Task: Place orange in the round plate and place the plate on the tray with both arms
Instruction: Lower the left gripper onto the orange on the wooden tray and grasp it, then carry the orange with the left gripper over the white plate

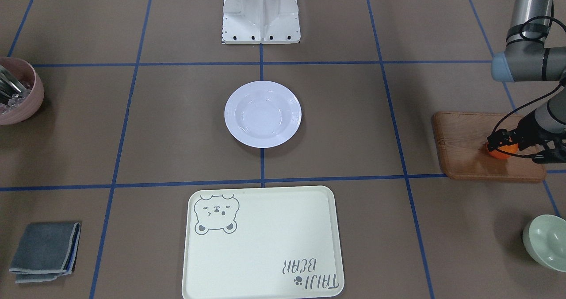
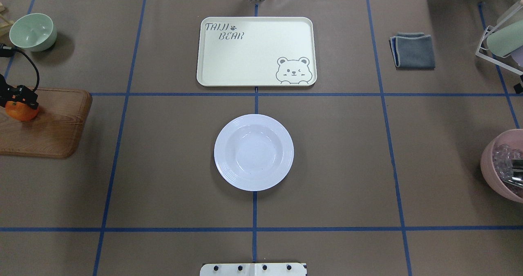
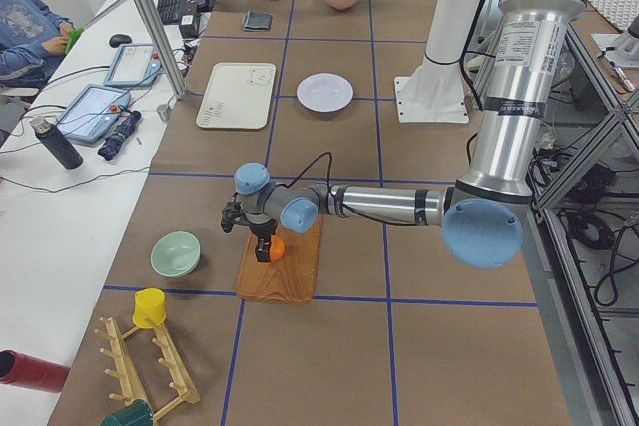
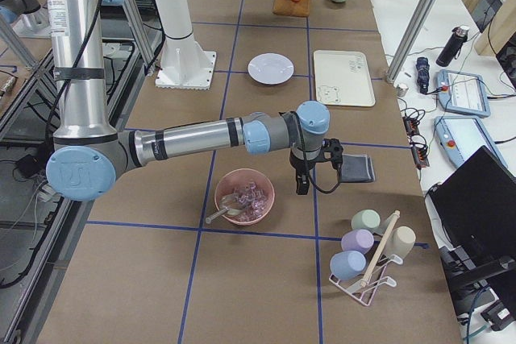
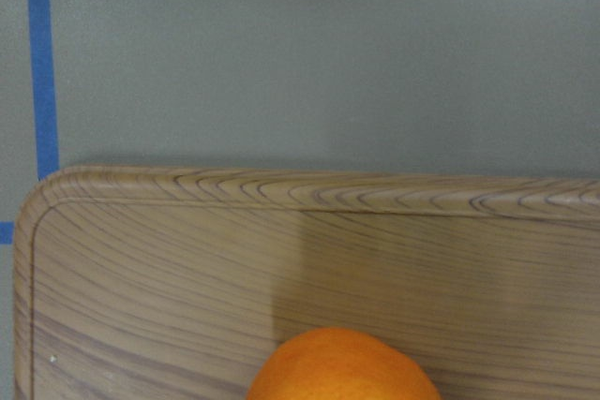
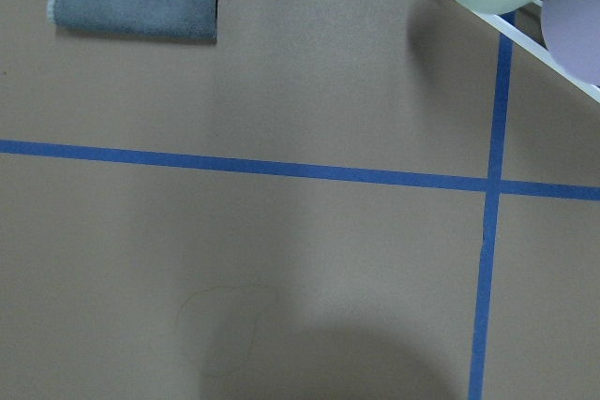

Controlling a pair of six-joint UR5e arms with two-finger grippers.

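Pickup of the orange [image 2: 20, 112] appears to be the step in hand. The left gripper [image 1: 499, 142] sits low over the fruit's top with its fingers on either side. Whether they press it or stand just clear cannot be told, and the orange rests on the wooden cutting board [image 2: 53, 129]. In the overhead view that board lies at 9 o'clock from the round plate [image 2: 253, 152], well apart from it. The plate stands empty at the middle of the tabletop [image 2: 163, 165], and the bear tray [image 2: 253, 59], also bare, lies at its 12 o'clock. The right gripper [image 4: 300, 187] hangs over the tabletop between a pink bowl [image 4: 243, 196] and a folded grey cloth [image 4: 355, 168]. It shows only from the side, so its opening cannot be told. Nothing is finished yet: the orange must reach the plate, then both arms must carry the plate to the tray.
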